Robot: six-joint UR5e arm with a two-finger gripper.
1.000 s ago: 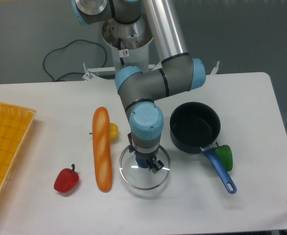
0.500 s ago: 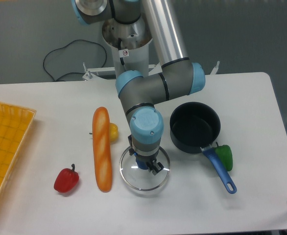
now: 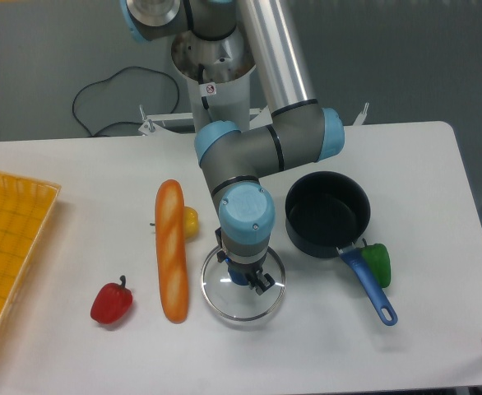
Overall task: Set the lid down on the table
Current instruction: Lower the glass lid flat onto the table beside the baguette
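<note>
Lid (image 3: 243, 306) held just above the table (image 3: 438, 181), near-centre, just right of the baguette (image 3: 172, 249) and left of the pot (image 3: 327, 212). Its rim is still off the white top; no tilt seen.

Gripper (image 3: 244, 277) points straight down over the lid's middle, where the knob is. Blue knob partly visible between the fingers. The fingers are still holding it.

Key relation: lid lies directly below the gripper, centred on it, no sideways offset. A round disc, so no long axis to mind.

Judgement: lid seems not yet set down, clear of the pot. What remains is probably lowering the lid to the table, letting go, and a straight lift. Any sideways drift could drag the lid toward the baguette.

Also there: red pepper (image 3: 111, 302) near left, green pepper (image 3: 377, 263) beside the pot handle (image 3: 369, 285).
</note>
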